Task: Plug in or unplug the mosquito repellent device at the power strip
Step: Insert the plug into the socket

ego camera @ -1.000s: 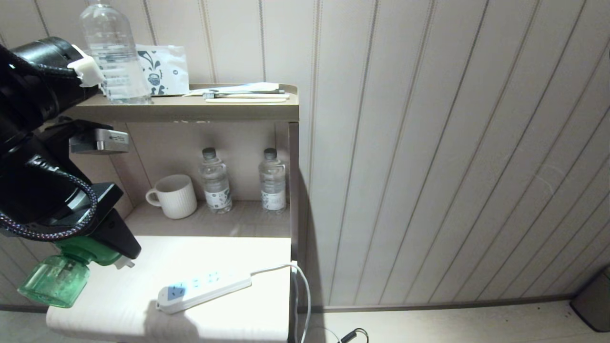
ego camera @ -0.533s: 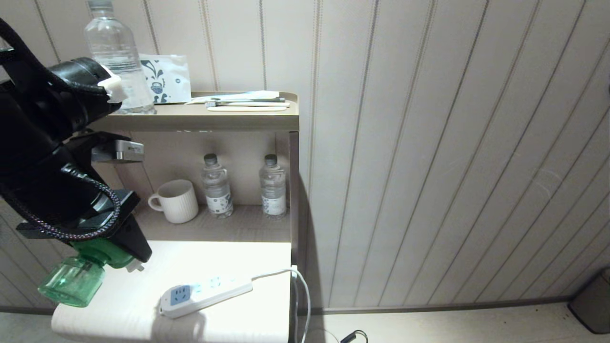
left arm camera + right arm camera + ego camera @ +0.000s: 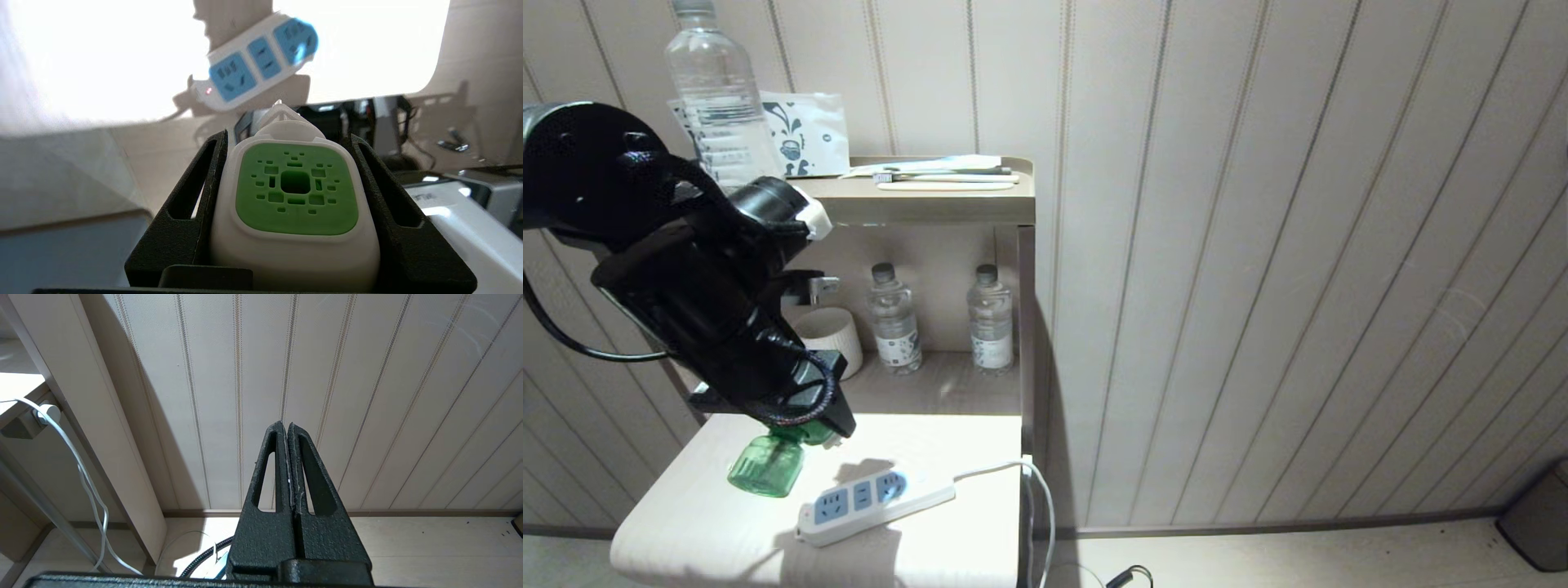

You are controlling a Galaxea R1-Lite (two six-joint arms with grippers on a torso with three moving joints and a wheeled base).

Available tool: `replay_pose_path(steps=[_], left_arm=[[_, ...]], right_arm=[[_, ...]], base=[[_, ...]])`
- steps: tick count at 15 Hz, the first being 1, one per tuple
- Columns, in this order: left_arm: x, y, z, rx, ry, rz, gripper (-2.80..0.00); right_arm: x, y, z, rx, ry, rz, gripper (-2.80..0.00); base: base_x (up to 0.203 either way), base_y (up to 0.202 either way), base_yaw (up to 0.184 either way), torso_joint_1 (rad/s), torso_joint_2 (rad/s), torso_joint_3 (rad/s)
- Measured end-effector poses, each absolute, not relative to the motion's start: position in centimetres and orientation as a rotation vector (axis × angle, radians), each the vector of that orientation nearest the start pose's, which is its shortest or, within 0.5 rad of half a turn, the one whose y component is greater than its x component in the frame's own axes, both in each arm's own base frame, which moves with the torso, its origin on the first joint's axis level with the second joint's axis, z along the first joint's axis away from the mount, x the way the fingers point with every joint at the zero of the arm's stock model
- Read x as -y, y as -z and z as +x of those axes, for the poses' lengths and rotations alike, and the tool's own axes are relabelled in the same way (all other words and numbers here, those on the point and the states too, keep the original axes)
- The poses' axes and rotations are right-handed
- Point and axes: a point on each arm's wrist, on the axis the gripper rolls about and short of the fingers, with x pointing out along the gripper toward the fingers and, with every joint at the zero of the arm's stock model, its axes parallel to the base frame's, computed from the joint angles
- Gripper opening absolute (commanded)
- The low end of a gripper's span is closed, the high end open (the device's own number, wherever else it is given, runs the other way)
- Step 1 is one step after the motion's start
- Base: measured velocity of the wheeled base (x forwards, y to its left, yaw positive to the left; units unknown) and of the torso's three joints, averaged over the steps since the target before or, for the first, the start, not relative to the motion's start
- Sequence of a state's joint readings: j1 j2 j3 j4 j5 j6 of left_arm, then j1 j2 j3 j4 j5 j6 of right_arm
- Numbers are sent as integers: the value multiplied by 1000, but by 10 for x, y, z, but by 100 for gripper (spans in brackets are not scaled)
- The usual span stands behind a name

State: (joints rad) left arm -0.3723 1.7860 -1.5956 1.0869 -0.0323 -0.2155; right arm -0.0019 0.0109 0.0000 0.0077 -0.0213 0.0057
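Head view: the left gripper (image 3: 805, 420) clamps the mosquito repellent device (image 3: 766, 464), its translucent green bottle hanging over the white tabletop (image 3: 686, 523), just beside the power strip (image 3: 874, 496). The strip shows three blue sockets; no lettering is legible. Two labelled bottles (image 3: 894, 318) stand on the shelf, print unreadable.

Left wrist view: both fingers (image 3: 188, 212) press the device's white head, green perforated top facing the camera.

Right wrist view: the right gripper (image 3: 286, 428) is closed, empty, facing the wall.

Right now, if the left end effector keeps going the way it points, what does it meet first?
Probably the power strip: in the wrist view it lies ahead of the left end effector and the repellent it holds, slightly off line. The gap is unclear.
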Motion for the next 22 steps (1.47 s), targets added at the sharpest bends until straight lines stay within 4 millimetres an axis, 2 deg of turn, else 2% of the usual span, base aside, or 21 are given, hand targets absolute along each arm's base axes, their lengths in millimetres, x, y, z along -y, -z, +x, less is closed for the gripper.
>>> replay_pose_path(steps=[2, 6, 8, 11, 14, 18, 22], left_arm=[[102, -238, 252, -1318, 188, 69, -280], [95, -248, 216, -1513, 89, 102, -280], [92, -254, 208, -1563, 53, 112, -280], [100, -259, 212, -1557, 52, 87, -280], [106, -254, 219, -1571, 57, 112, -280], [110, -237, 224, -1604, -1, 221, -280], [105, -215, 231, -1613, 166, 385, -280]], right_arm=[[0, -75, -22, -18, 23, 6, -280], [0, -75, -22, -18, 23, 6, -280], [0, -75, -22, -18, 24, 6, -280], [0, -75, -22, -18, 24, 6, -280], [0, -75, -22, -18, 23, 6, -280], [0, -75, -22, -18, 23, 6, -280], [0, -75, -22, -18, 23, 6, -280]], base=[[0, 0, 0, 0, 0, 0], [0, 0, 0, 0, 0, 0], [0, 0, 0, 0, 0, 0], [0, 0, 0, 0, 0, 0], [0, 0, 0, 0, 0, 0], [0, 0, 0, 0, 0, 0], [0, 0, 0, 0, 0, 0]])
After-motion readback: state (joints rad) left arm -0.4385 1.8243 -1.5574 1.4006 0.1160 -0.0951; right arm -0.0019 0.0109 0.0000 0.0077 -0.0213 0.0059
